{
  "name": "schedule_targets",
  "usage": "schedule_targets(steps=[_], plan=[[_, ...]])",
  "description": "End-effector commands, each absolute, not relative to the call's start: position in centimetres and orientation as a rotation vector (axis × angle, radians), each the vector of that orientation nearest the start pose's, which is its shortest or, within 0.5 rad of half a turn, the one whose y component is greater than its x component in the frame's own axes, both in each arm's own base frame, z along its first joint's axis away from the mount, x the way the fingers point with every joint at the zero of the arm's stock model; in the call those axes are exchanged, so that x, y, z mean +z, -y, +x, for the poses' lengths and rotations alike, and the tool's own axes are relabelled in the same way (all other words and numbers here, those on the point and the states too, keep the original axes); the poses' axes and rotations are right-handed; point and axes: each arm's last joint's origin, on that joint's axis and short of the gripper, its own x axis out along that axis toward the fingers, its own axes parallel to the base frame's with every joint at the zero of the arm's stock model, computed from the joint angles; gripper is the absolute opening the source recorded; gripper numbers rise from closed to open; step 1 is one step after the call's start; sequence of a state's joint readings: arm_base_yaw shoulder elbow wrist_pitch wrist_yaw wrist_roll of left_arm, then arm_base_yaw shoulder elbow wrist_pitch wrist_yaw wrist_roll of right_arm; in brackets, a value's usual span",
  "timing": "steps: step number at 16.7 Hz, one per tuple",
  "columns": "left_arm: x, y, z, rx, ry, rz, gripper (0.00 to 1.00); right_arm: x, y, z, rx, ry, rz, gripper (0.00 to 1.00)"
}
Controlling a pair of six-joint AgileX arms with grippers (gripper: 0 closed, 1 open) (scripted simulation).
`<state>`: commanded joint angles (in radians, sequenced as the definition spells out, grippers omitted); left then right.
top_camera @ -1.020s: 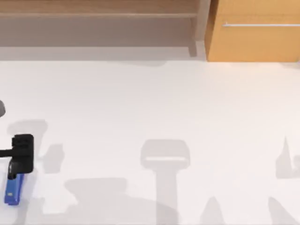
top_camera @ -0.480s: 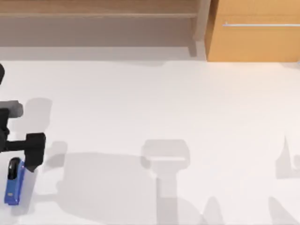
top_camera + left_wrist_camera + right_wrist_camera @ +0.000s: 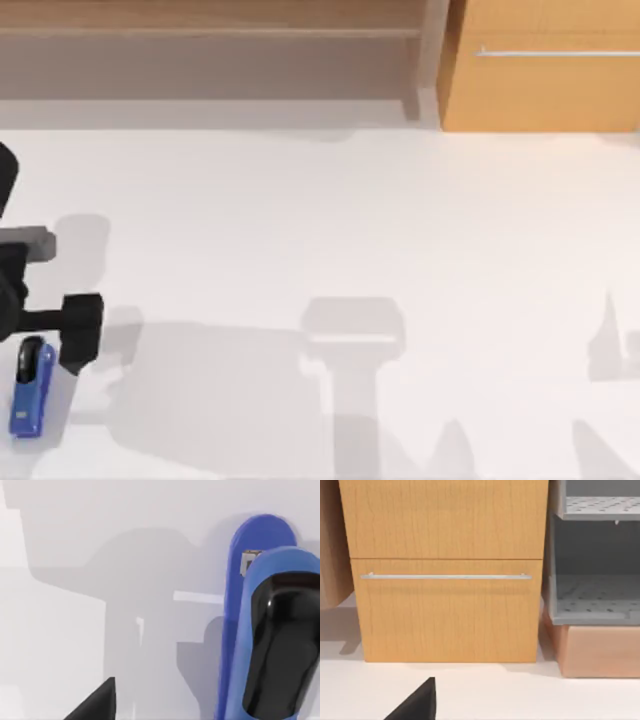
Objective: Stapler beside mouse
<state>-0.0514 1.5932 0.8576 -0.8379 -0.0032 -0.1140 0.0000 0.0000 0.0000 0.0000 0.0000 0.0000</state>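
At eight o'clock on the table (image 3: 330, 230), the stapler (image 3: 31, 388) lies flat, the left gripper (image 3: 78, 335) at its one o'clock, its opening impossible to judge. From the left wrist, the stapler's black end appears close. From the right wrist, a wooden drawer cabinet (image 3: 445, 570) appears.

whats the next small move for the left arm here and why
Probably shift the left gripper a little toward the table's left and near edge, to centre over the stapler, then descend. In the top view the gripper sits beside the stapler's black end, not over it, and the stapler lies flat on the table, ungrasped. No mouse is visible yet.
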Motion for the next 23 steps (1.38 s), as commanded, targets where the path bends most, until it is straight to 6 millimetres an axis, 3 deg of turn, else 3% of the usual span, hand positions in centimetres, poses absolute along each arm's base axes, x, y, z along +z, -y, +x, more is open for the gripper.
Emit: schedule_targets(steps=[4, 8, 21, 23], plan=[[11.6, 1.2, 25.3, 0.052, -1.567, -0.047, 1.0, 16.0, 0.1, 10.6, 0.0, 0.0, 0.0, 1.0], [11.3, 1.2, 25.3, 0.052, -1.57, -0.047, 1.0, 16.0, 0.1, 10.6, 0.0, 0.0, 0.0, 1.0], [11.3, 1.2, 25.3, 0.052, -1.57, -0.047, 0.02, 16.0, 0.1, 10.6, 0.0, 0.0, 0.0, 1.0], [11.3, 1.2, 25.3, 0.052, -1.57, -0.047, 0.0, 16.0, 0.1, 10.6, 0.0, 0.0, 0.0, 1.0]])
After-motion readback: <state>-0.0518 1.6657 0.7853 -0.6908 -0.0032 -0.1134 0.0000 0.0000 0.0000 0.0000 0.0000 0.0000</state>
